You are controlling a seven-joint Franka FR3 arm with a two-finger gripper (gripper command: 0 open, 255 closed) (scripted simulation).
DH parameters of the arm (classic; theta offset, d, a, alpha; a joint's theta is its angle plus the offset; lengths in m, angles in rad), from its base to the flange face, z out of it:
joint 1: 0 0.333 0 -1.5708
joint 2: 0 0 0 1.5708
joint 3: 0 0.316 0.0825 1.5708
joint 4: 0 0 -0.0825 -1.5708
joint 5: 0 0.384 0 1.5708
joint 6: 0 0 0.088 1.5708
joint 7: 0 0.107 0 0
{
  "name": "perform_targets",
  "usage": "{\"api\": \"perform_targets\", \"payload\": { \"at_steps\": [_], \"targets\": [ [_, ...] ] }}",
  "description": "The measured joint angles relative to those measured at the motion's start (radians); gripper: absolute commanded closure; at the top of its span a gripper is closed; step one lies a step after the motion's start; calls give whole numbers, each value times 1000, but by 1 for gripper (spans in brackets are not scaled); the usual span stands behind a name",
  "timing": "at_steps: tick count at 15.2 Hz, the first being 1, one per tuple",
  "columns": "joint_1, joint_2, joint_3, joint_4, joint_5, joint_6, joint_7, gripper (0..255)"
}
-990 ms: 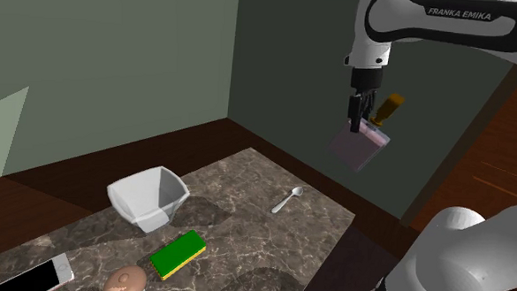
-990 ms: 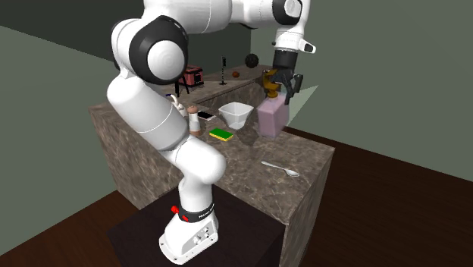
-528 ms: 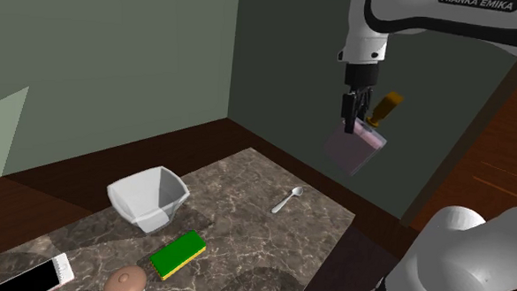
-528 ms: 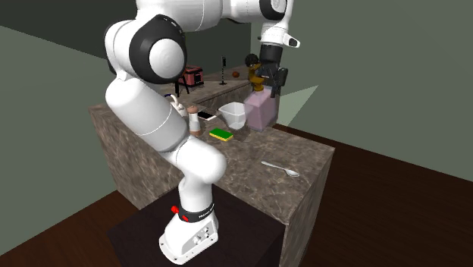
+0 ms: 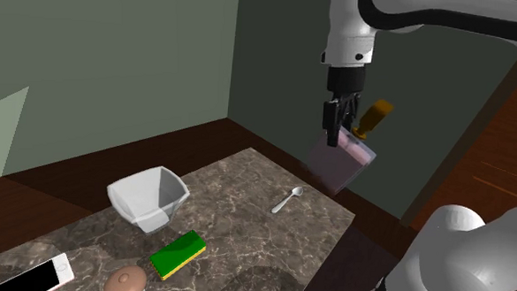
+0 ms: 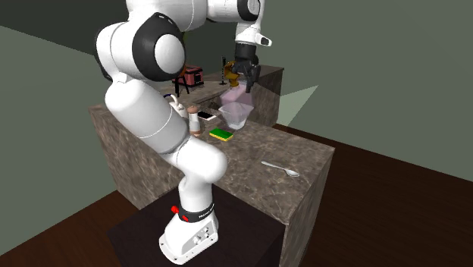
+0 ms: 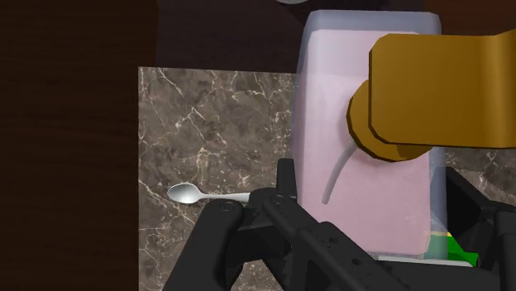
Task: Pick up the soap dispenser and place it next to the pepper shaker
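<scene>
- Your gripper (image 5: 335,125) is clamped on the soap dispenser (image 5: 340,162), gripping its pale pink body just under the brown pump (image 5: 373,118). The dispenser hangs tilted, well above the counter (image 5: 236,221).
- In the last second the arm (image 5: 349,37) has swung the dispenser inward from beyond the counter's edge. It is now over the end where the spoon (image 5: 288,200) lies.
- Further along, the white bowl (image 5: 135,208) and the green sponge (image 5: 179,253) have not moved.
- Farthest off stands the pepper shaker (image 5: 125,283), well apart from the dispenser. I judge you are mid-carry, with more travel and the descent still ahead.
</scene>
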State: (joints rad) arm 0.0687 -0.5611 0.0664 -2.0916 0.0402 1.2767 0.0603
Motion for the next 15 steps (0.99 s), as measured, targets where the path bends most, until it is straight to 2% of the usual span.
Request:
{"api": "perform_targets", "payload": {
  "at_steps": [9,15],
  "targets": [
    [61,67,174,71,135,15,228,255],
    [95,166,292,169,195,39,386,255]
  ]
}}
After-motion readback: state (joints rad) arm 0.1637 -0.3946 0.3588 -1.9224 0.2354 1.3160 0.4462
